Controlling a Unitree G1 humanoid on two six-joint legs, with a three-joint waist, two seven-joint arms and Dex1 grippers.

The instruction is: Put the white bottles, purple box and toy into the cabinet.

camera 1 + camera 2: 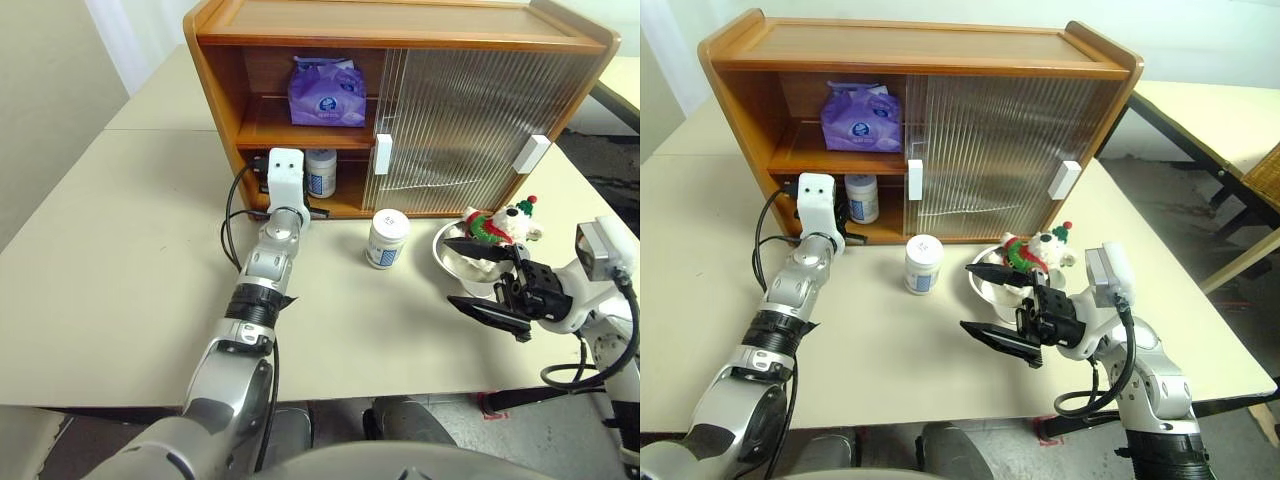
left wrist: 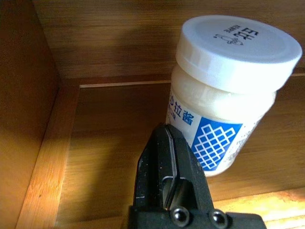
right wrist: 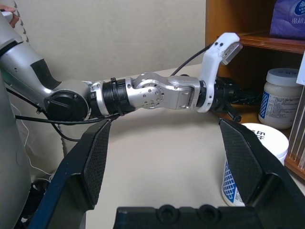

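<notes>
While one white bottle (image 1: 321,172) stands on the cabinet (image 1: 400,40) lower shelf beside the pressed-together left gripper (image 2: 169,176), probably nudging it, the purple box (image 1: 327,92) lies above; another bottle (image 1: 386,238) and toy (image 1: 500,226) wait near the table's middle, right gripper (image 1: 485,280) spread.

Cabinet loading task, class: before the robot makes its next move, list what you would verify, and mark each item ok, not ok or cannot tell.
1. Purple box on the cabinet's upper shelf: ok.
2. One white bottle on the lower shelf: ok.
3. Left gripper shut, holding nothing: ok.
4. Second white bottle stored: not ok, on the table.
5. Toy stored: not ok, in the bowl.
6. Right gripper open: ok.
</notes>
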